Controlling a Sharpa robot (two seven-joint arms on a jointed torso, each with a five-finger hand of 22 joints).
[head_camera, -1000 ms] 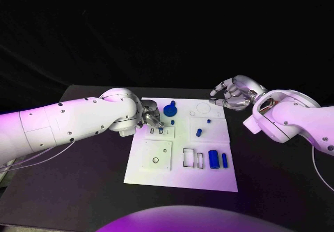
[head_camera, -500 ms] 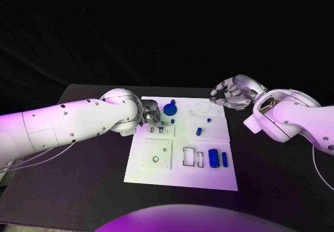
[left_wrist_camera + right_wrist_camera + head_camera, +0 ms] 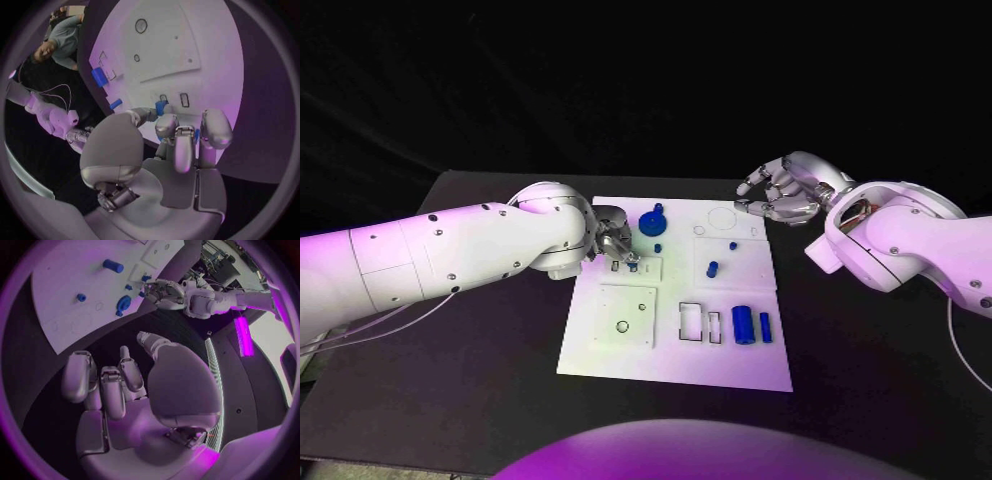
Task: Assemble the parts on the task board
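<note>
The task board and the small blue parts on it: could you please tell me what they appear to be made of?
Task board: probably matte white plastic or painted plate; flat, even surface with clean cut-outs. Blue parts: likely moulded or printed plastic; uniform colour, dull sheen.

**Violet light on a dark scene**

A purple-pink wash falls over the white task board (image 3: 675, 300), brightest along its near half, and tints both arms. The black surface (image 3: 473, 350) and the backdrop swallow nearly all detail. In the wrist views, straight board edges bow toward the circle's rim, and the near fingers (image 3: 177, 145) loom soft and slightly blurred. A glowing magenta strip (image 3: 240, 332) glares in the right wrist view.
</note>
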